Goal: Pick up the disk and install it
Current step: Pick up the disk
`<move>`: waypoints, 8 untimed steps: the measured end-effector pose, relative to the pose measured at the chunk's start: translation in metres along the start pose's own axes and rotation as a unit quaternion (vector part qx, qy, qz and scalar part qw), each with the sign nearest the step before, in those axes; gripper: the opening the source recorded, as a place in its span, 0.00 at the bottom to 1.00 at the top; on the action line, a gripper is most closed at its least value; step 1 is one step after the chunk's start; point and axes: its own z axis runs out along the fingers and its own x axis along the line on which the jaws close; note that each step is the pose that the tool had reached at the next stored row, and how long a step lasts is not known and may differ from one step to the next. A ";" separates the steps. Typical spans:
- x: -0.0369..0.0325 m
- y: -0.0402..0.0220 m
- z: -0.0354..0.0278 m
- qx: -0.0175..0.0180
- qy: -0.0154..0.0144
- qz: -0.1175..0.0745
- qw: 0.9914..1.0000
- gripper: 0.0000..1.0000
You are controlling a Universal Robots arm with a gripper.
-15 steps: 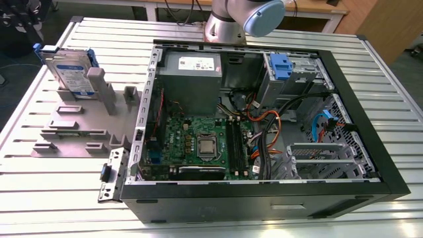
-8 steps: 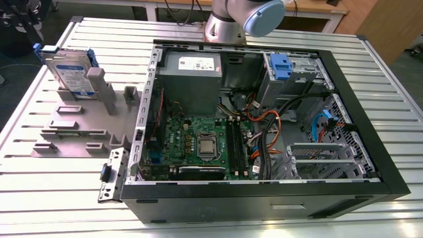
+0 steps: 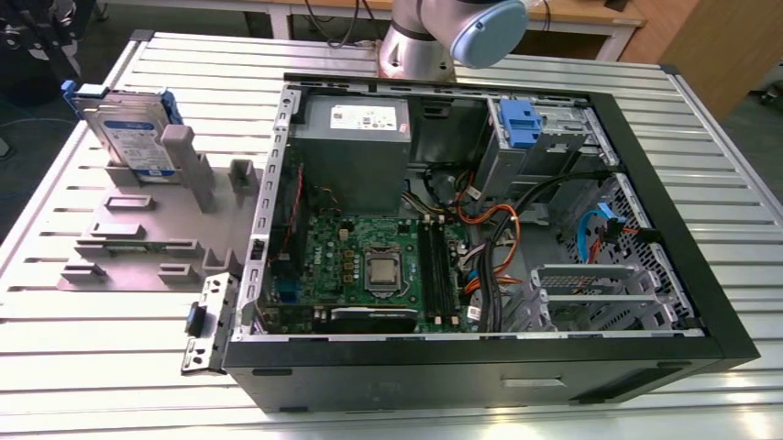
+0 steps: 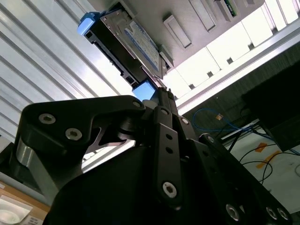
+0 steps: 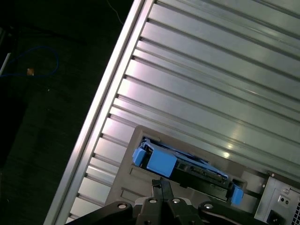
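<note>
The disk [image 3: 128, 133] stands upright on its edge in a grey slotted holder [image 3: 135, 247] at the exterior view's left, beside the open computer case. It is a silver drive with a white-and-blue label, framed by a blue rail. In both wrist views the disk [image 4: 131, 42] [image 5: 197, 173] lies some way beyond my fingertips, its blue rail end [image 5: 161, 161] nearest them. My gripper [image 5: 161, 183] [image 4: 162, 93] is shut, holds nothing and is aimed toward the disk without touching it.
The open black computer case [image 3: 490, 353] fills the middle, with a motherboard [image 3: 367, 266], a grey power-supply box [image 3: 355, 147] and a drive bay with a blue latch [image 3: 520, 124]. My arm's joint [image 3: 471, 27] hangs over the case's far side. A slatted metal table [image 3: 110, 367] lies underneath.
</note>
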 end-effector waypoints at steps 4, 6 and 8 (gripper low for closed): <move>0.0000 0.0000 0.0000 0.000 0.000 0.000 1.000 0.11; 0.0000 0.0000 0.0000 0.000 0.000 0.000 1.000 0.11; 0.0000 0.0000 0.0000 0.000 0.000 0.000 1.000 0.11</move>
